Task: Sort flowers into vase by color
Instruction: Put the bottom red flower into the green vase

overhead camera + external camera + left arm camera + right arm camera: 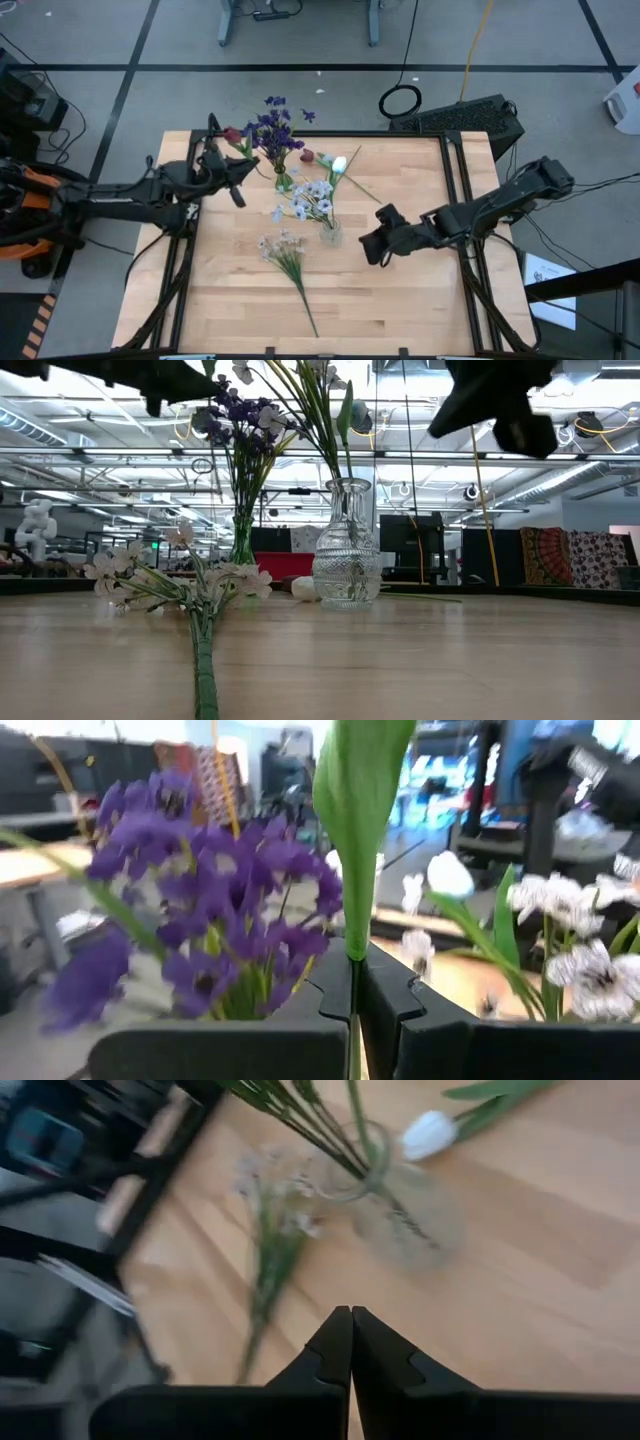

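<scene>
Purple vase: purple cluster flowers (272, 128) stand in a small vase (283, 181) near the far edge of the surface (400, 290). Sorted, by my reading.

Clear vase: a cut-glass vase (347, 555) near mid-surface holds pale white-lilac sprays (308, 200). At least one bunch is in.

Loose spray: one pale spray (285, 256) lies flat on the surface, blossoms near the clear vase, stem running toward the near edge. Not yet placed.

Tulips: a white tulip (338, 166) and a dark red bud (307, 156) lie on the surface just past the clear vase; another dark red bud (232, 134) shows beside the left arm. No vase for the dark red is visible.

Left gripper (351, 975): raised beside the purple vase, jaws clenched on a green stem or leaf (357, 810). The left wrist view does not show which bloom it carries; possibly the red bud nearby.

Right gripper (351, 1323): hovering above the surface on the right of the clear vase, jaws clenched, nothing between them.

Progress: roughly halfway, as a judgement. Two colour groups started; the loose spray, the tulips and the held stem remain.
</scene>
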You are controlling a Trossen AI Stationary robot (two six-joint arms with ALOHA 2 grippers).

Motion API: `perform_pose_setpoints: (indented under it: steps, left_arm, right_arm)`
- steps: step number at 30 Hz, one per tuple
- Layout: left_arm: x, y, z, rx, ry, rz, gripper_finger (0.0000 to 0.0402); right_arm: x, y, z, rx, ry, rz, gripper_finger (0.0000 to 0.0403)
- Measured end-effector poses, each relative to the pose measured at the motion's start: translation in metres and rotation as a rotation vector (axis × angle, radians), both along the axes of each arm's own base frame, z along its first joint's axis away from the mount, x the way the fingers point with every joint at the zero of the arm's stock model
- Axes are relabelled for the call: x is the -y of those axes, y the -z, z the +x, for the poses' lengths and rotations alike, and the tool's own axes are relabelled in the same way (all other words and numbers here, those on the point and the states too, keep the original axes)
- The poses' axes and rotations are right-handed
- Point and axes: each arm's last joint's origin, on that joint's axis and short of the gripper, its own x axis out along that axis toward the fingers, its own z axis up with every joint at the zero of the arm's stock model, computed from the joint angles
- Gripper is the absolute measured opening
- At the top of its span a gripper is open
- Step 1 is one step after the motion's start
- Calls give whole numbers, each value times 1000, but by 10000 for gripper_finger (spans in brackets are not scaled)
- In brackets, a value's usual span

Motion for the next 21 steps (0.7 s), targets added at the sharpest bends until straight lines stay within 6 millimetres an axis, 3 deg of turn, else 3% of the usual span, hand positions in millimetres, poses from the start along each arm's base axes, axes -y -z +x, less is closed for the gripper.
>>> perform_pose_setpoints:
  steps: [7,14,21]
  left_arm:
    - [-22,11,9,9,17,21,4]
    - [-40,14,18,22,25,33,4]
    - [-49,34,33,-91,47,-21,4]
  right_arm:
    - [-4,34,6,76,25,70,0]
    - [-6,42,9,44,8,76,0]
    - [-5,42,9,43,10,73,0]
